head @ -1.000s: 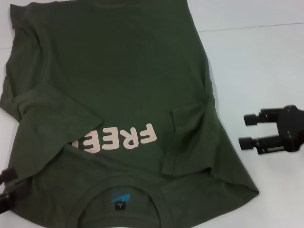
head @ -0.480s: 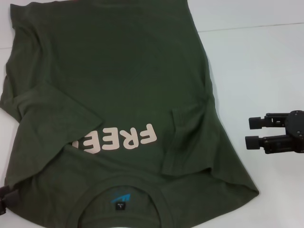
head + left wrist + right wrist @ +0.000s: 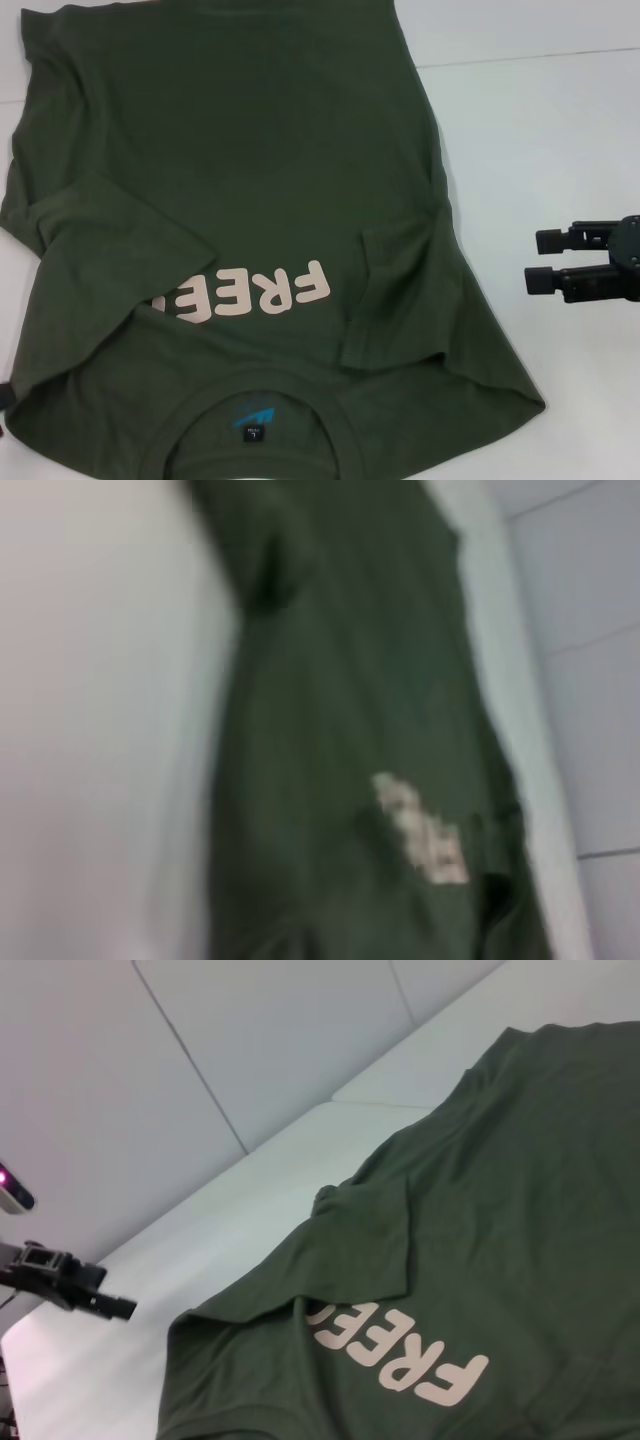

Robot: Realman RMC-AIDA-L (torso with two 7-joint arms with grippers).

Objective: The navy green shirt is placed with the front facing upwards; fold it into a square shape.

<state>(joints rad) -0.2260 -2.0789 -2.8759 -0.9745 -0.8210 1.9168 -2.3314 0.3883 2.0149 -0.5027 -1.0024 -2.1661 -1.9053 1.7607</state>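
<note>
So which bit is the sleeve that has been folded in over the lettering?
On the white table lies the navy green shirt, front up, collar nearest the robot. The folded sleeve is on the robot's left, lying across the end of the pink "FREE" lettering; the other sleeve leaves the letters clear.

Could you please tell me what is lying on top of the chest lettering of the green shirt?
The shirt's left sleeve is folded inward over the pink lettering, hiding its last letters; only "FREE" reads clearly.
</note>
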